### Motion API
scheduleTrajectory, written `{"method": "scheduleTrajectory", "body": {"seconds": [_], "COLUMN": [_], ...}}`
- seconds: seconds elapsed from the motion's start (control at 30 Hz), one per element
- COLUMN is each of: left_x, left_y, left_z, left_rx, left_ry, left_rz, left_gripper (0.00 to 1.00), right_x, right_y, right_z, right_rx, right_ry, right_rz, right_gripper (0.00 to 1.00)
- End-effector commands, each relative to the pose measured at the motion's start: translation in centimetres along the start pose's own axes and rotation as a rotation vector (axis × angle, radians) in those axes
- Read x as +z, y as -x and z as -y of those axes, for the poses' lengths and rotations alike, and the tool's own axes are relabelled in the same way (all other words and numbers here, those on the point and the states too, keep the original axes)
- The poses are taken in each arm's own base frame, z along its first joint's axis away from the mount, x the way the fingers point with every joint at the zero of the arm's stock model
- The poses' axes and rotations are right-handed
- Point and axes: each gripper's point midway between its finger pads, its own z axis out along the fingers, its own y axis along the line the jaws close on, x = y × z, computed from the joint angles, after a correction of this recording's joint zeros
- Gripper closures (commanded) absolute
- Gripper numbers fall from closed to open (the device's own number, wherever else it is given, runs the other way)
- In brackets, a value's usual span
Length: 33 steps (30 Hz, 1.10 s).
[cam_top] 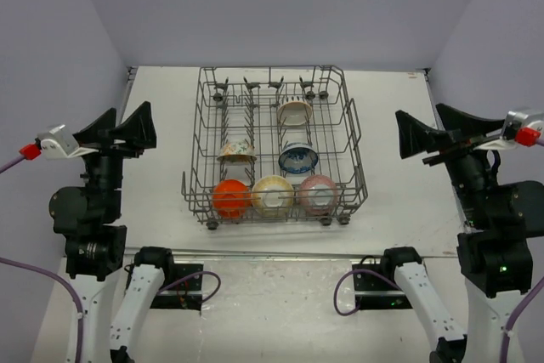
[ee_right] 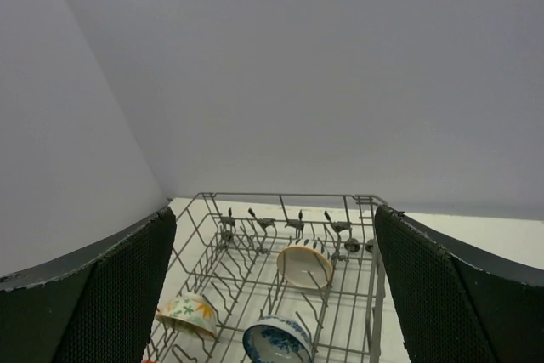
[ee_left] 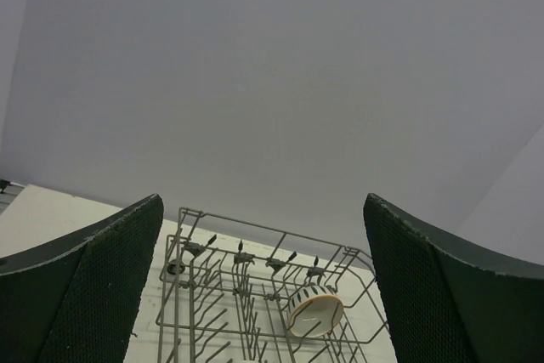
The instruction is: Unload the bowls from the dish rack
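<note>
The left wrist view catches only the far end of the dish rack. The rest runs off the bottom edge, and the only bowl in sight is the whitish bowl, tilted on its edge. The right wrist view takes in more of the rack, but its near row lies below the picture and the blue-and-white bowl is clipped by the bottom edge. The floral bowl shows its green and orange marks in that view; from above they are too small to make out. In the top view the lower parts of both arms run out of the picture.

The rack stands in the middle of the table, between the two arms. Its near row holds the orange bowl, the cream-yellow bowl and the pink bowl, close side by side against the near wall. Behind them sit the floral bowl on the left and the blue-and-white bowl on the right, with the whitish bowl alone farther back. All six stand on edge among the tines.

Each arm is folded upright at its own side of the table, well apart from the rack. The left claw and the right claw are raised and aimed toward the far wall, fingers spread wide, holding nothing.
</note>
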Motion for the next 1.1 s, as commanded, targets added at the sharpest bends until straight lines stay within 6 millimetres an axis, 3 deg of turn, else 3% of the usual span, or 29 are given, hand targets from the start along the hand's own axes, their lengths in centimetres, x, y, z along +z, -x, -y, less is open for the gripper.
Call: {"method": "scheduleTrajectory", "body": {"seconds": [0.0,0.17,0.2,0.23,0.37,0.43,0.57,0.6,0.67,0.7,0.73,0.8,0.9,1.07], "left_x": [0.0,1.4,2.2,2.5,3.4,3.5,4.0,4.2,4.6,4.7,5.1,5.4,6.3,7.9], "left_y": [0.9,0.5,-0.4,-0.6,-2.3,-2.9,-4.6,-4.9,-5.6,-5.9,-6.4,-6.7,-7.4,-9.6], "left_z": [0.8,1.4,1.0,0.8,0.8,1.2,1.0,1.0,1.4,1.4,1.3,1.1,0.3,-1.0], "left_rx": [0.017,0.053,0.059,0.065,0.062,0.051,0.028,0.026,0.024,0.032,0.047,0.064,0.089,0.09], "left_ry": [-0.01,-0.004,0.014,0.022,0.024,-0.007,-0.012,-0.013,-0.048,-0.056,-0.063,-0.063,-0.042,-0.009], "left_rz": [-0.032,-0.138,-0.176,-0.194,-0.28,-0.301,-0.349,-0.356,-0.378,-0.386,-0.397,-0.404,-0.41,-0.446], "left_gripper": [0.0,0.0,0.0,0.0,0.0,0.0,0.0,0.0,0.0,0.0,0.0,0.0,0.0,0.0], "right_x": [1.4,5.5,6.4,8.2,12.2,13.5,14.8,14.9,15.8,16.1,16.5,16.8,16.7,16.1], "right_y": [-0.6,-2.4,-3.0,-4.7,-9.0,-10.8,-13.4,-14.1,-16.7,-16.9,-19.9,-21.3,-24.7,-28.5], "right_z": [0.0,-0.3,-0.5,-0.7,-1.8,-2.4,-3.3,-4.6,-4.1,-5.2,-3.9,-4.3,-3.1,0.4], "right_rx": [0.022,0.106,0.124,0.175,0.313,0.368,0.363,0.341,0.247,0.213,0.156,0.069,-0.095,-0.198], "right_ry": [-0.009,0.022,0.036,0.064,0.17,0.215,0.224,0.243,0.189,0.202,0.137,0.119,0.038,-0.171], "right_rz": [-0.094,-0.254,-0.295,-0.395,-0.574,-0.585,-0.593,-0.609,-0.653,-0.666,-0.747,-0.789,-0.854,-0.923], "right_gripper": [0.01,0.01,0.01,0.01,0.01,0.04,0.05,0.04,0.04,0.04,0.04,0.04,0.03,0.08]}}
